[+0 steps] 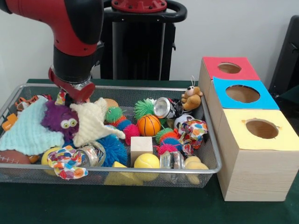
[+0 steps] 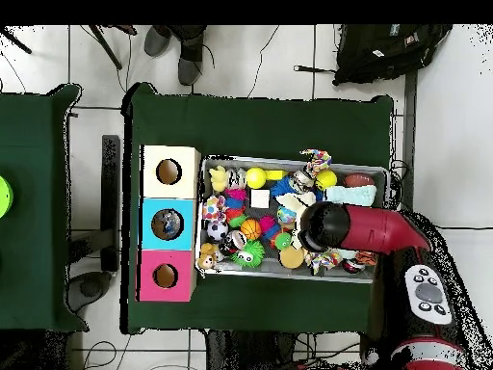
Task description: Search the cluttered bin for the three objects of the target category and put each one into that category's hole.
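The wire mesh bin [image 1: 211, 140] is packed with toys. My gripper [image 1: 77, 93] hangs low over the bin's back left corner, between a cream cloth [image 1: 91, 122] and a purple plush monster [image 1: 61, 120]; its tip is hidden among them. In the overhead view the arm [image 2: 327, 227] covers the right end of the bin [image 2: 289, 162]. An orange mini basketball [image 1: 148, 125], a yellow ball [image 1: 146, 161], a wooden cube [image 1: 141, 145], a teddy bear [image 1: 191, 99] and a shiny can [image 1: 163, 108] lie loose. To the right are the red box [image 1: 229, 68], blue box [image 1: 242, 94] and yellow box [image 1: 262, 129], each with a round hole.
A light blue cloth [image 1: 27, 130], several spiky balls [image 1: 144, 107] and patterned fabric knots [image 1: 67, 162] crowd the bin. A football [image 1: 11, 157] pokes out at the front left. The boxes stand right against the bin's side on the green table [image 1: 140, 205].
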Available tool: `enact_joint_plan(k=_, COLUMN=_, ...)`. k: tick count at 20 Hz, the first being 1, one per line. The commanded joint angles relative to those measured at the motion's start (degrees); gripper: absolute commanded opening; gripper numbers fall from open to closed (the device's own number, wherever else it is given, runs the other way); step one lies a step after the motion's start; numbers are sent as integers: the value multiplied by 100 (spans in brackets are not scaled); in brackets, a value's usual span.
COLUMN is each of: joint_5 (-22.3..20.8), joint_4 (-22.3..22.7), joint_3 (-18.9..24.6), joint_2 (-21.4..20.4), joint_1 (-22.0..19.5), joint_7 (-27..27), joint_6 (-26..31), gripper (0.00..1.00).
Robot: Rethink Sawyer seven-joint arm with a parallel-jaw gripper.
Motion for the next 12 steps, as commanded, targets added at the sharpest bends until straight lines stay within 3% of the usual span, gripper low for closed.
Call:
enact_joint_plan(k=1, joint_5=-351, joint_4=-968, joint_3=418, joint_2=534, joint_1=83, joint_7=-327, joint_6=-394, gripper=0)
enact_joint_plan(k=12, joint_5=-320, joint_4=-1441, joint_3=552, joint_2=1241, joint_1=223, joint_7=-69, joint_6=-960, gripper=0)
